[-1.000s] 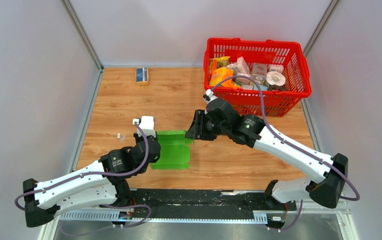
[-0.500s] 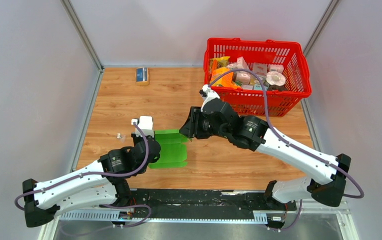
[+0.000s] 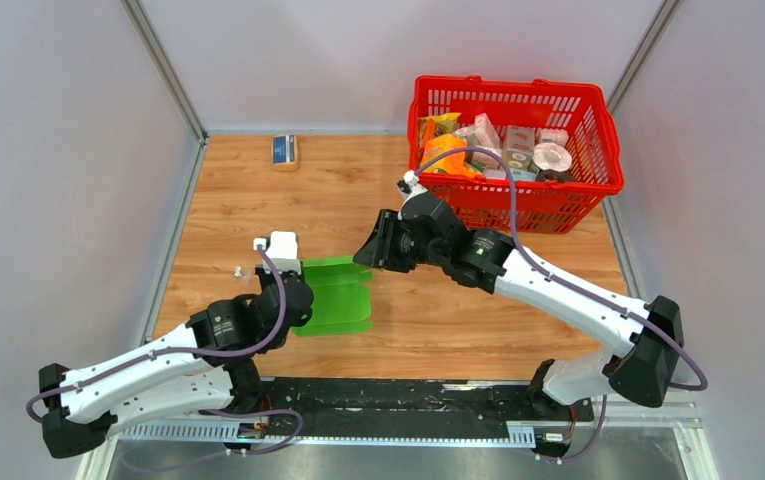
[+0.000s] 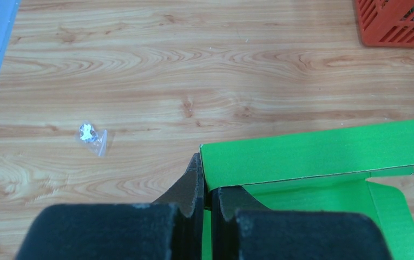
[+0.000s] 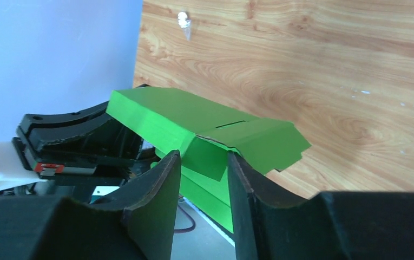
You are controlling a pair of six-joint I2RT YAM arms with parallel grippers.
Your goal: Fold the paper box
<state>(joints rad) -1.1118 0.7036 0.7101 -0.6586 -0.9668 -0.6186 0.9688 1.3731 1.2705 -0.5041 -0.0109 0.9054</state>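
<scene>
Lab cell: grey panels (image 3: pixel 58 150), wooden tabletop (image 3: pixel 338 195)

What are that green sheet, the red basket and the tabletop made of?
The paper box: thin matte cardboard, judging by its crisp creases and cut flaps. The basket: probably moulded plastic, glossy red with a slotted lattice wall. The table: smooth wood-grain surface. Whether it is real wood or printed laminate cannot be told.

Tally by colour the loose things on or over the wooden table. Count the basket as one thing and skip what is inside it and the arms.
Green: 1, the paper box
Red: 1, the basket
Blue and tan: 1, the small box
Clear: 1, the tiny plastic bag
Total: 4
</scene>
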